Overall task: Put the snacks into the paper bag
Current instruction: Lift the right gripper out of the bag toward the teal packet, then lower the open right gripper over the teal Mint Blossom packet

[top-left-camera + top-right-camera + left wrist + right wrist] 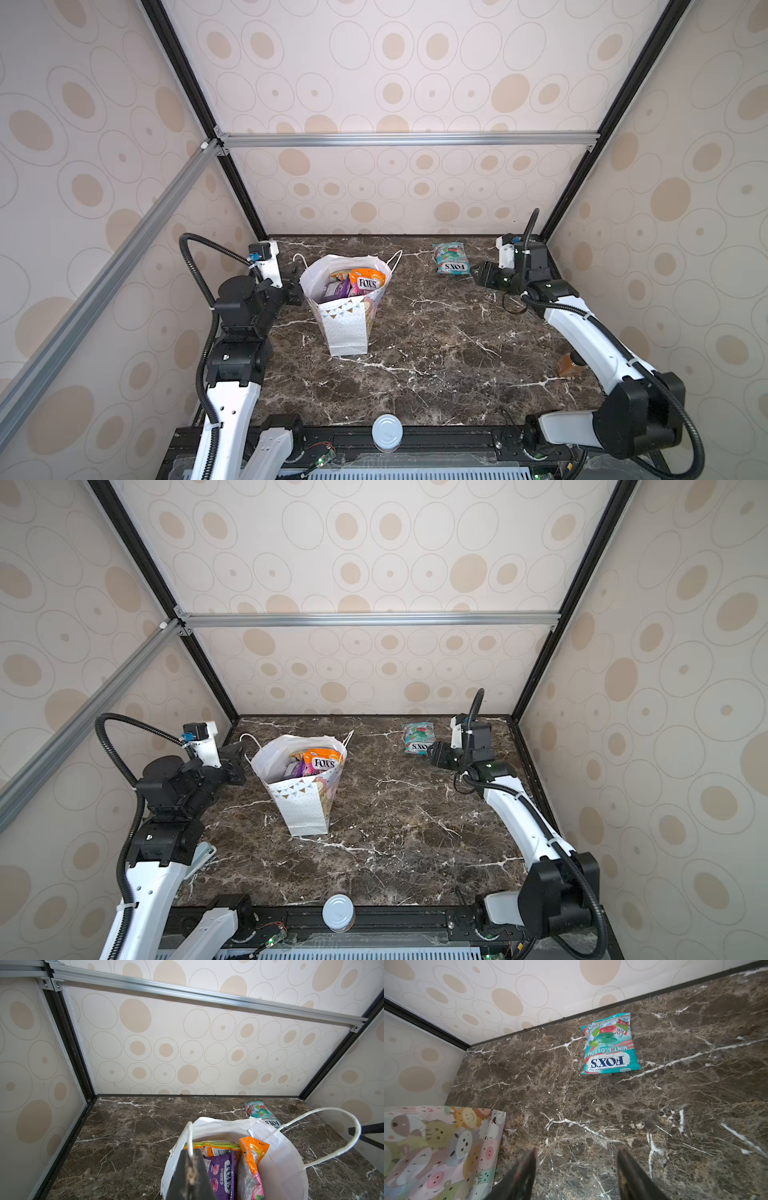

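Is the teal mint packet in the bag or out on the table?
Out. The teal packet lies flat on the table, well apart from the paper bag.

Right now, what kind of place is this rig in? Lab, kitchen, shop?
Most likely a lab test cell, not a home: an aluminium frame holding wallpapered panels boxes in a marble-look tabletop, with two robot arms mounted at its front edge.

The left arm (230, 401) and right arm (582, 328) wear glossy white shells between matte black joint housings, each trailed by a ribbed black conduit (531, 226) cinched with white zip ties (214, 425), a small green light (504, 280) dots the right wrist, and the right gripper (576, 1169) ends in dark, scuffed wedge-shaped fingers (631, 1174).
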